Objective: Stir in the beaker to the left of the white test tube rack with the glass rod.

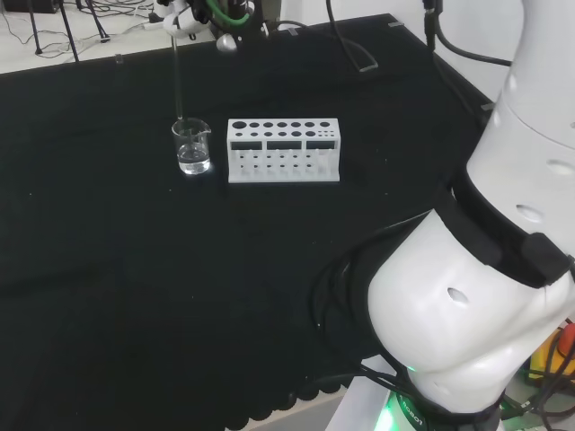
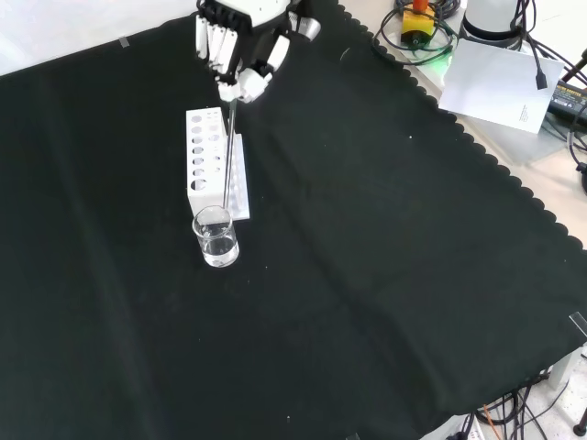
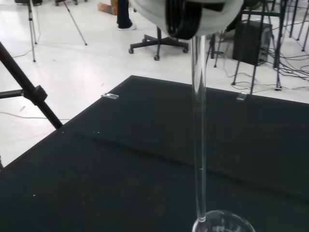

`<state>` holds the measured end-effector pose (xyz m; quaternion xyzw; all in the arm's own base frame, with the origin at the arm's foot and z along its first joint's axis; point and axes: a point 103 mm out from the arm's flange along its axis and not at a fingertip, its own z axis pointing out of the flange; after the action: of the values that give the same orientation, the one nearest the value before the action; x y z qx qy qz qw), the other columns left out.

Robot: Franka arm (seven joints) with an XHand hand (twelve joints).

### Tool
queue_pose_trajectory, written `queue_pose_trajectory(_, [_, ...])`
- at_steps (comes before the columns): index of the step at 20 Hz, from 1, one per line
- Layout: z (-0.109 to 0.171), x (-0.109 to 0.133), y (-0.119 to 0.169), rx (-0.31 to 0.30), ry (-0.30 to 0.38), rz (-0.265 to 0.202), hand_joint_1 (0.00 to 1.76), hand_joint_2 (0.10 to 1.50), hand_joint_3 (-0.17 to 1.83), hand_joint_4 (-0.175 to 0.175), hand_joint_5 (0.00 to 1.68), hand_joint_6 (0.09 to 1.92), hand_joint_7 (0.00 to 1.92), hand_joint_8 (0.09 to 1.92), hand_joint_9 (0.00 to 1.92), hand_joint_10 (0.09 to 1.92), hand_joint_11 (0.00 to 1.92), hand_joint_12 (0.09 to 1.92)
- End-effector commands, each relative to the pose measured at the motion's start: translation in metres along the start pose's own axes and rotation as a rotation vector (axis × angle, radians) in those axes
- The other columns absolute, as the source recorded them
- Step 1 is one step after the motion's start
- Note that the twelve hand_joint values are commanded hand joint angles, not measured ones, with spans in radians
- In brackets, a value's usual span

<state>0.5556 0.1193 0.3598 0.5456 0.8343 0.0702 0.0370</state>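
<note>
**Glass rod held over the beaker beside the rack**

Black cloth (image 1: 135, 269) is seen covering the bench in the head view, with pale floor and cables beyond its far edge. A small clear beaker (image 1: 192, 147) is stood on the cloth, and clear liquid is seen in its lower part. Just to its right, not touching, a white test tube rack (image 1: 284, 150) is placed. At the view's top the hand (image 1: 182, 20) is seen, and a glass rod (image 1: 179, 81) is hung straight down from it, its lower end reaching the beaker's rim. The arm's white links (image 1: 476, 296) are seen at the right.

In the front view, the same cloth is shown with a scalloped edge at the right. The hand (image 2: 240, 50) is brought in from the top, its fingers (image 2: 213, 41) and thumb curled together and clamped on the rod's upper end. The rod (image 2: 227, 160) is run down in front of the rack (image 2: 209, 160) and to the beaker's (image 2: 216, 238) rim. The beaker is stood nearer the camera than the rack, close beside its end.

In the wrist view, a pale floor, tripod legs and a wheeled chair are seen beyond the cloth. The rod (image 3: 198, 135) is gripped at its top by a blurred white part of the hand (image 3: 188, 14), and its tip is met by the beaker's rim (image 3: 223, 223).
</note>
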Motion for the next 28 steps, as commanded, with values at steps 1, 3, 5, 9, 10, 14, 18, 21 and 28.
queue_pose_trajectory(1, [0.008,-0.003,0.018,-0.014,0.008,-0.047,1.31,0.88,0.32,-0.175,1.15,0.47,1.2,0.99,1.59,0.93,1.4,1.1])
queue_pose_trajectory(3, [0.01,-0.007,0.022,-0.013,0.009,-0.044,1.31,0.88,0.32,-0.175,1.15,0.47,1.2,0.99,1.59,0.93,1.4,1.1])
queue_pose_trajectory(5, [0.014,-0.013,0.024,-0.009,0.004,-0.041,1.31,0.88,0.32,-0.175,1.15,0.47,1.2,0.99,1.6,0.93,1.4,1.1])
queue_pose_trajectory(9, [0.022,-0.024,0.024,0.007,0.003,-0.029,1.31,0.88,0.32,-0.175,1.16,0.47,1.2,0.99,1.6,0.92,1.41,1.1])
queue_pose_trajectory(10, [0.024,-0.027,0.025,0.009,0.004,-0.026,1.31,0.88,0.32,-0.175,1.16,0.47,1.2,0.98,1.6,0.92,1.41,1.1])
queue_pose_trajectory(14, [0.029,-0.038,0.026,0.019,0.004,-0.01,1.31,0.88,0.31,-0.175,1.16,0.46,1.2,0.98,1.6,0.92,1.41,1.1])
queue_pose_trajectory(18, [0.034,-0.049,0.025,0.031,0.006,0.009,1.31,0.88,0.31,-0.175,1.16,0.46,1.2,0.98,1.6,0.92,1.41,1.1])
queue_pose_trajectory(21, [0.039,-0.053,0.023,0.043,0.006,0.018,1.31,0.88,0.31,-0.175,1.16,0.46,1.2,0.98,1.6,0.92,1.41,1.1])
queue_pose_trajectory(28, [0.054,-0.053,0.019,0.073,0.002,0.026,1.31,0.89,0.31,-0.175,1.16,0.46,1.2,0.98,1.6,0.92,1.41,1.09])
